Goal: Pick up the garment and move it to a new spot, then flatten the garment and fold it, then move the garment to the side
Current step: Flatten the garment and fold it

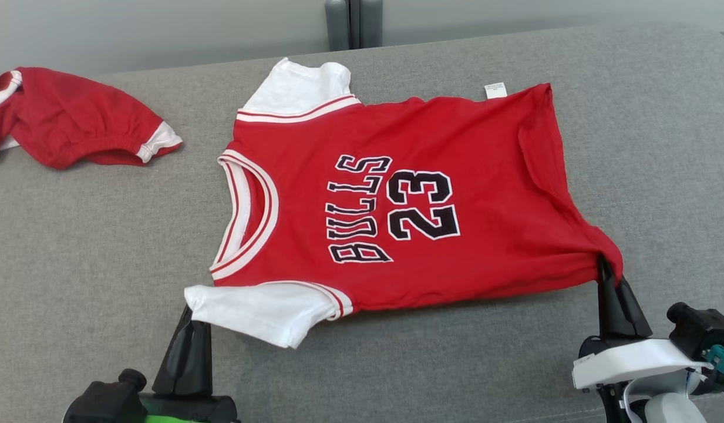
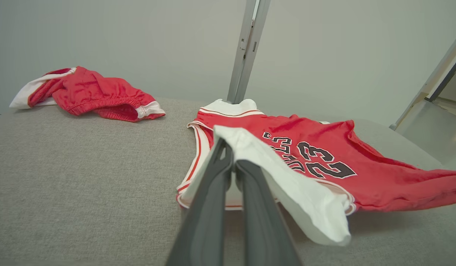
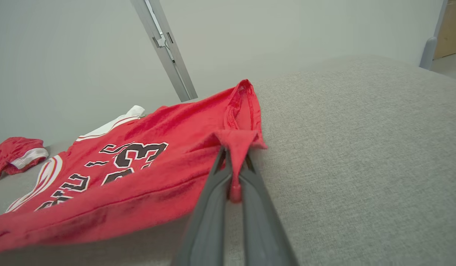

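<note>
The garment (image 1: 408, 200) is a red jersey with white sleeves and black "BULLS 23" lettering, spread face up on the grey surface, collar toward the left. My left gripper (image 1: 188, 314) is shut on the near white sleeve (image 2: 287, 181), lifting it slightly. My right gripper (image 1: 605, 267) is shut on the near hem corner (image 3: 237, 142), with red cloth pinched between its fingers (image 3: 213, 207). The near edge of the jersey hangs a little above the surface between both grippers.
A second red garment with white trim (image 1: 74, 117) lies bunched at the far left. The grey padded surface (image 1: 661, 147) stretches bare to the right and in front. A grey post (image 1: 353, 23) stands behind the far edge.
</note>
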Controlling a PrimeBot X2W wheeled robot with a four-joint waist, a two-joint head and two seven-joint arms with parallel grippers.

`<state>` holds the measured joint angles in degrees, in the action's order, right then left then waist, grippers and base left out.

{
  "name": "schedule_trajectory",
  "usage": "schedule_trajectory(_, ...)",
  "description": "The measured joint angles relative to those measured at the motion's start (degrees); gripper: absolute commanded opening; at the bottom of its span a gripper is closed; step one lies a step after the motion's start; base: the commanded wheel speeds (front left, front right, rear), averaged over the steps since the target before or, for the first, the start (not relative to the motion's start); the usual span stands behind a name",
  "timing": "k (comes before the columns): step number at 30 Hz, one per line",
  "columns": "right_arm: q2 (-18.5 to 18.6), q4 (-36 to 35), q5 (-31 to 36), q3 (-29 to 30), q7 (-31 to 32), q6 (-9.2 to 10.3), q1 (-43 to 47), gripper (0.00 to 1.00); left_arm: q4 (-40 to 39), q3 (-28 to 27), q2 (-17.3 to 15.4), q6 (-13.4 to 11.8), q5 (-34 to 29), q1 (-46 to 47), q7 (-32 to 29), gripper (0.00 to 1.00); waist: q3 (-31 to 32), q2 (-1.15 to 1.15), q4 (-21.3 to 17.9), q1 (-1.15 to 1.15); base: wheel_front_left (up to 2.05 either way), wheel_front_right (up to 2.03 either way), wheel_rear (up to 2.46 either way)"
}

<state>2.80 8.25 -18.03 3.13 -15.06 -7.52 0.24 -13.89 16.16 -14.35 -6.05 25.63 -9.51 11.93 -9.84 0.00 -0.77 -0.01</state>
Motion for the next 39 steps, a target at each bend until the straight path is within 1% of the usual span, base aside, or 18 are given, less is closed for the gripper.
schedule_trajectory(8, 0.02, 4.42, -0.04, -0.94, 0.0, 0.0, -3.7, 0.0, 6.47, -0.03, 0.19, 2.12, 0.74, 5.0, 1.01, 0.0, -2.29, 0.0, -0.03, 0.0, 0.0, 0.0, 0.0)
schedule_trajectory(15, 0.01, 6.58, 1.3, -0.58, 0.01, 0.0, -8.95, 0.0, 13.01, 0.86, 0.77, 4.34, -0.24, 16.21, 1.01, 0.0, -4.97, 0.0, -0.23, 0.0, 0.0, 0.0, 0.0)
schedule_trajectory(20, 0.0, 8.47, 2.7, 0.32, 0.0, 0.0, -13.56, 0.0, 20.28, 0.69, 2.46, 5.58, -0.62, 25.79, 1.76, 0.0, -7.32, 0.0, -0.48, 0.0, 0.0, 0.0, 0.0)
schedule_trajectory(27, 0.01, 11.21, 3.14, 0.31, 0.0, 0.0, -18.57, 0.0, 30.72, 0.14, 4.27, 6.88, -1.35, 34.88, 2.77, 0.0, -10.49, 0.0, -0.96, 0.0, 0.0, 0.0, 0.0)
schedule_trajectory(30, 0.01, 12.23, 3.13, 0.12, 0.0, 0.0, -20.07, 0.0, 33.99, -0.32, 4.78, 7.14, -1.81, 37.74, 2.87, 0.0, -11.71, 0.0, -1.2, 0.0, 0.0, 0.0, 0.0)
schedule_trajectory(31, 0.0, 12.44, 3.14, 0.07, 0.0, 0.0, -20.5, 0.09, 34.94, -0.4, 4.91, 7.14, -2.09, 38.46, 2.87, 0.0, -12.04, 0.0, -1.27, 0.0, 0.0, 0.0, 0.0)
schedule_trajectory(32, 0.01, 12.61, 3.13, 0.01, 0.0, 0.0, -20.91, 0.29, 36.07, -0.48, 5.16, 7.14, -2.12, 39.18, 2.97, 0.0, -12.4, 0.0, -1.35, 0.0, 0.0, 0.0, 0.0)
schedule_trajectory(33, 0.0, 12.74, 3.13, 0.07, 0.01, 0.0, -21.25, 0.6, 37.1, -0.59, 5.43, 7.03, -2.44, 39.8, 3.02, 0.02, -12.73, 0.0, -1.43, 0.0, 0.0, 0.0, 0.0)
schedule_trajectory(34, 0.0, 12.74, 3.13, 0.19, 0.0, 0.0, -21.6, 1.0, 38.08, -0.75, 5.68, 6.95, -2.71, 40.33, 3.03, 0.4, -13.02, 0.0, -1.51, 0.0, 0.0, 0.0, 0.0)
schedule_trajectory(35, 0.01, 12.63, 3.13, 0.32, 0.0, 0.0, -21.82, 1.0, 38.62, -0.89, 5.86, 6.93, -2.93, 40.67, 3.03, 1.0, -13.21, 0.0, -1.56, 0.0, 0.0, 0.0, 0.0)
schedule_trajectory(39, 0.01, 11.48, 3.67, 1.56, 0.0, 0.0, -22.06, 1.0, 38.62, -2.12, 6.38, 6.92, -4.23, 41.98, 3.1, 1.0, -13.69, 0.0, -1.62, 0.0, 0.0, 0.0, 0.0)
